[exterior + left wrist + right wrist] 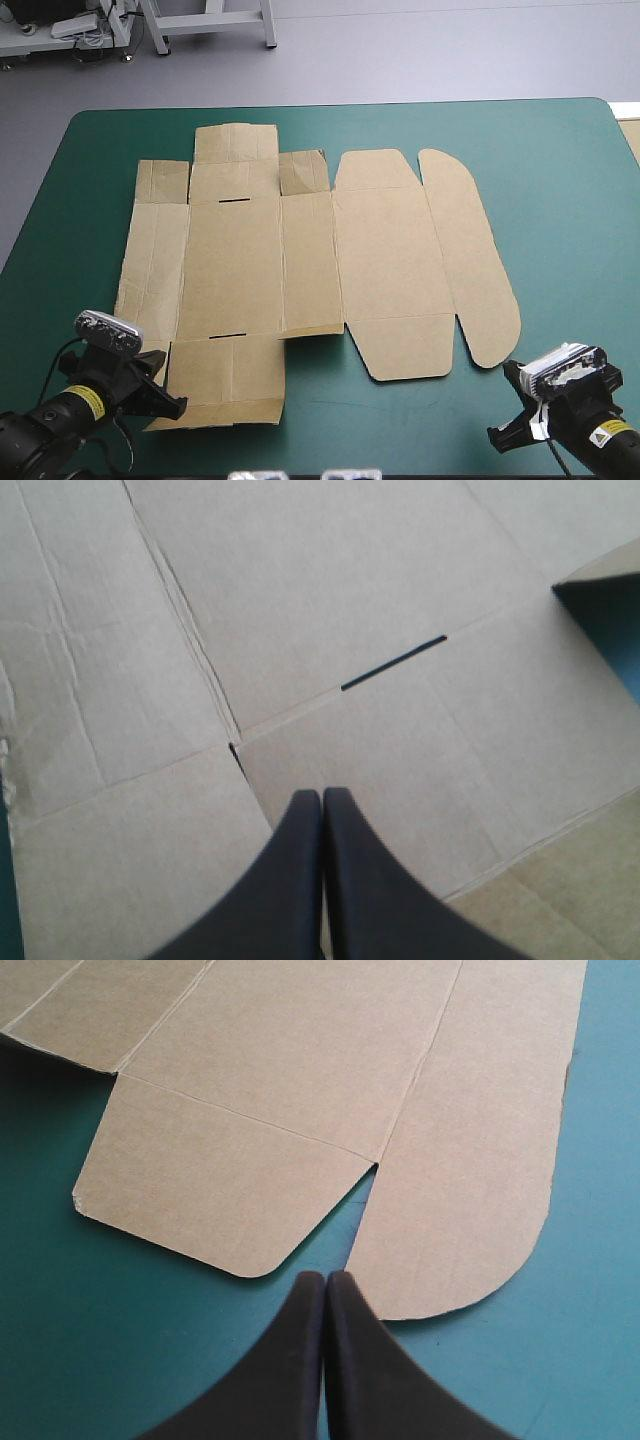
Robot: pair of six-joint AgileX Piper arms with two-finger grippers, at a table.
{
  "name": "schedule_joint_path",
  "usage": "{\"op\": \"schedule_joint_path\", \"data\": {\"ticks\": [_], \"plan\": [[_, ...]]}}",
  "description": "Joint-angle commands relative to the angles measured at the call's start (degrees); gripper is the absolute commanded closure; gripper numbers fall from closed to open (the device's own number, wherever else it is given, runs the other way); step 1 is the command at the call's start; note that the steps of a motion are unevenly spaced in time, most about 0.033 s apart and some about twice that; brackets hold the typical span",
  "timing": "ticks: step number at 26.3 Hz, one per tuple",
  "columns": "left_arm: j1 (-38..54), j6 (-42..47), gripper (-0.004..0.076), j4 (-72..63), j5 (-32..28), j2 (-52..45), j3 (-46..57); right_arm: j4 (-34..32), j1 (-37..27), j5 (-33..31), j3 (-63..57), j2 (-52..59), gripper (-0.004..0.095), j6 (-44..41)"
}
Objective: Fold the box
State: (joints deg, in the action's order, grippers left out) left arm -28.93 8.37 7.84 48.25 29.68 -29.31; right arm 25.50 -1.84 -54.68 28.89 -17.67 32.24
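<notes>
The left hand (322, 798) lies closest, at the near left of the tabletop (560, 190). Its two black fingers are pressed together into one pointed arch with nothing caught between them. It hangs over the near left part of the box (300, 255); whether the tips touch the board I cannot tell. The box is a cut sheet of brown board lying flat and unfolded on the teal-green cover, filling the middle of the tabletop from near its left edge to right of centre. Crease lines cross the board around the left hand's tips, and just ahead of them a short dark near slit (392, 663) is cut along one crease. A matching far slit (235, 201) sits toward the far side of the same panel. Small square panels (235, 143) jut from the sheet's far left edge. The right hand (325, 1280), at the near right, also has its fingers closed tip to tip and empty. It is over bare teal-green cover, just beside the board's near edge. Straight ahead of it is the narrow notch between a short flap (220, 1190) with rounded corners and the long flap (480, 1160). The long flap's curved end forms the sheet's right side.
</notes>
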Motion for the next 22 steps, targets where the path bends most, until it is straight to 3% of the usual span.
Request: {"op": "schedule_joint_path", "data": {"ticks": [1, 5, 12, 17, 22], "plan": [[0.0, 0.2, 0.0733, 0.4, -3.0, 1.7, -5.3, 1.7, 0.0, 4.4, 1.5, -0.7, 0.0926, 0.0], [0.0, 0.3, 0.0727, 0.5, -6.0, 11.1, -13.4, 1.7, 0.0, 5.7, 1.5, -0.7, 0.0926, 0.0], [0.0, -3.0, 0.0714, -0.2, -5.9, 31.3, -26.8, 1.7, 0.0, 5.1, 1.5, -0.7, 0.0926, 0.0], [3.4, -10.8, 0.0708, -8.6, -4.4, 39.3, -35.2, 1.7, 0.0, 5.1, 1.5, -0.7, 0.0926, 0.0], [14.2, -29.9, 0.0708, -31.6, -0.5, 40.3, -38.1, 1.7, 0.0, 5.1, 1.5, -0.7, 0.0926, 0.0]]}}
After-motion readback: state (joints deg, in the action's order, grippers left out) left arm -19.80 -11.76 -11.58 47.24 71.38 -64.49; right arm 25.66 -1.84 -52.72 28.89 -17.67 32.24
